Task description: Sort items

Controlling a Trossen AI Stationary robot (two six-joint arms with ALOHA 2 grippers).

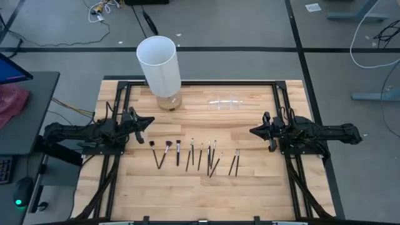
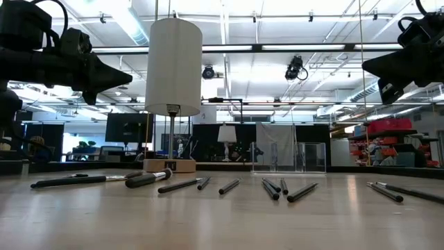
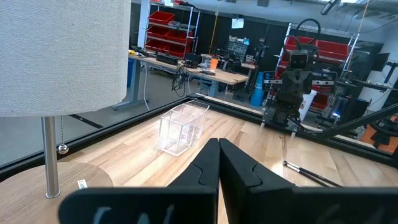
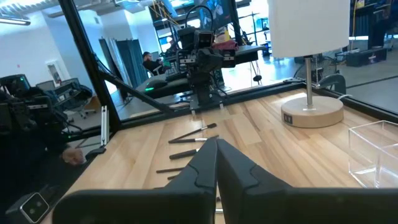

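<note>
Several thin dark brushes and sticks lie flat in a row across the middle of the wooden table; they also show in the low view. My left gripper hovers shut and empty above the table, left of the row. My right gripper hovers shut and empty, right of the row. Both sets of fingers meet in the wrist views, the left gripper and the right gripper.
A white-shaded lamp on a round wooden base stands at the table's far edge, left of centre. A small clear holder stands to its right. A black frame runs around the tabletop.
</note>
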